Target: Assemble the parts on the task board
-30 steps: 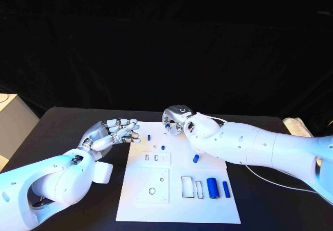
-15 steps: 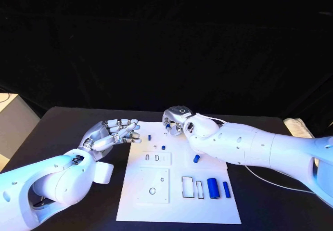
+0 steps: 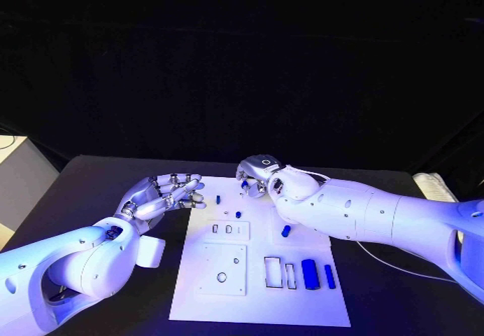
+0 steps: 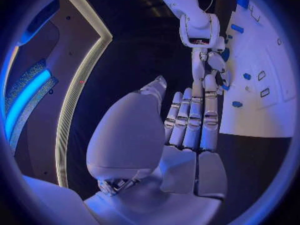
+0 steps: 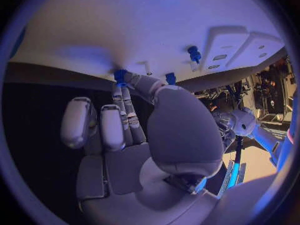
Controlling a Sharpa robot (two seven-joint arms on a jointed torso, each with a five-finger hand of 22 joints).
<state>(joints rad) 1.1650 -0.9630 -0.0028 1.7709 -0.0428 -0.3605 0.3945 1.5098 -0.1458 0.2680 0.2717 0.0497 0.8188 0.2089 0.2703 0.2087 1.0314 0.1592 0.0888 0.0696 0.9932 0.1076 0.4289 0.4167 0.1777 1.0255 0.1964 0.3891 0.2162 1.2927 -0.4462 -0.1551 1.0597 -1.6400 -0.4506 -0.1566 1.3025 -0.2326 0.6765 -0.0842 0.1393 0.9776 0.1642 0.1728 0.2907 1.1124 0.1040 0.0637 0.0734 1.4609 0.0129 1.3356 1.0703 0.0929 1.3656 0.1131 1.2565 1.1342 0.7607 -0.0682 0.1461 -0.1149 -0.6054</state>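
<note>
**Head view: right hand working a small part at the board's far edge**

Head view is showing me the right hand [image 3: 260,175] down at the far edge of the task board [image 3: 257,294], fingers curled downward. In the right wrist view its fingertips [image 5: 128,80] are opening slightly around a small blue part [image 5: 119,75] right at the board's surface, so I am judging it to be handling that piece, either seating it or lifting it; which one I cannot tell. The left hand [image 3: 164,196] is waiting just off the board's far left corner, fingers loosely bent and apart, holding nothing, probably kept near so it can steady the board or take a piece.

Other parts are lying across the board: a short blue peg [image 3: 217,199] near the left hand, a tilted blue piece [image 3: 285,230] mid-board, and two blue cylinders [image 3: 310,274] lying side by side beside the rectangular slots at the near right, apparently laid out beside the openings they belong in.
</note>
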